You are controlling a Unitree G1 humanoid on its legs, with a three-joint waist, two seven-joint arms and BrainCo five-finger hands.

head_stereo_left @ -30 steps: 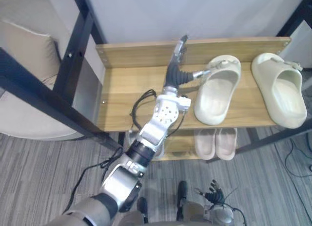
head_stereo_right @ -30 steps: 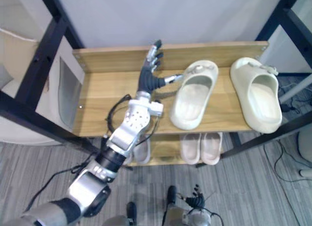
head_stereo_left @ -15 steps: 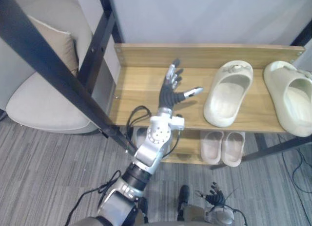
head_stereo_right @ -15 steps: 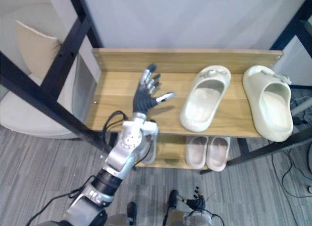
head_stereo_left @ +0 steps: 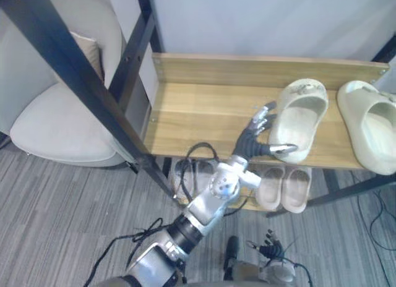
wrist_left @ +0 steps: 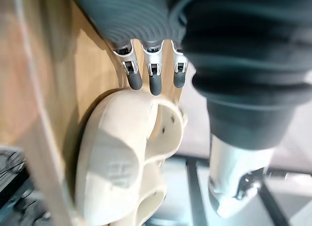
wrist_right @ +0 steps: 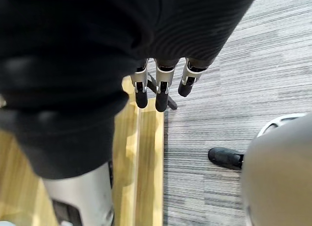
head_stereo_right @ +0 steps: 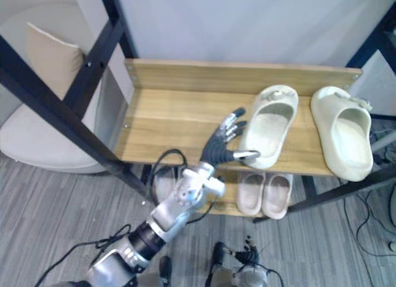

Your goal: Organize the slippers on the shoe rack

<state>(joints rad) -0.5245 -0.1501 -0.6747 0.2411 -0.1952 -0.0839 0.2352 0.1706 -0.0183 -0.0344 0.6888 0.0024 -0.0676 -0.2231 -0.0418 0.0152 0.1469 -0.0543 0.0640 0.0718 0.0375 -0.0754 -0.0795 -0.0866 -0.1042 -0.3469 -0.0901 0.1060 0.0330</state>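
Two cream slippers lie on the wooden top shelf (head_stereo_left: 198, 114) of the shoe rack, at its right end. The nearer slipper (head_stereo_left: 300, 117) lies at a slant, toe towards the back board; the other slipper (head_stereo_left: 369, 129) is at the far right. My left hand (head_stereo_left: 257, 133) is open at the slanted slipper's heel, its fingers (wrist_left: 154, 82) straight along the slipper's left side and its thumb (head_stereo_left: 281, 149) across the heel end. That slipper (wrist_left: 122, 172) also shows in the lower left of the left wrist view. My right hand (wrist_right: 157, 92) hangs open low over the floor.
The lower shelf holds a pale pink pair (head_stereo_left: 284, 187) and a white pair (head_stereo_left: 192, 175). Black frame posts (head_stereo_left: 74, 70) slant across the left, with a cushioned beige chair (head_stereo_left: 55, 123) behind them. Grey striped carpet (head_stereo_left: 74, 225) lies in front of the rack.
The camera has shifted. My left hand drew back from the slanted slipper's toe end, crossed the mid shelf, and now stands at its heel.
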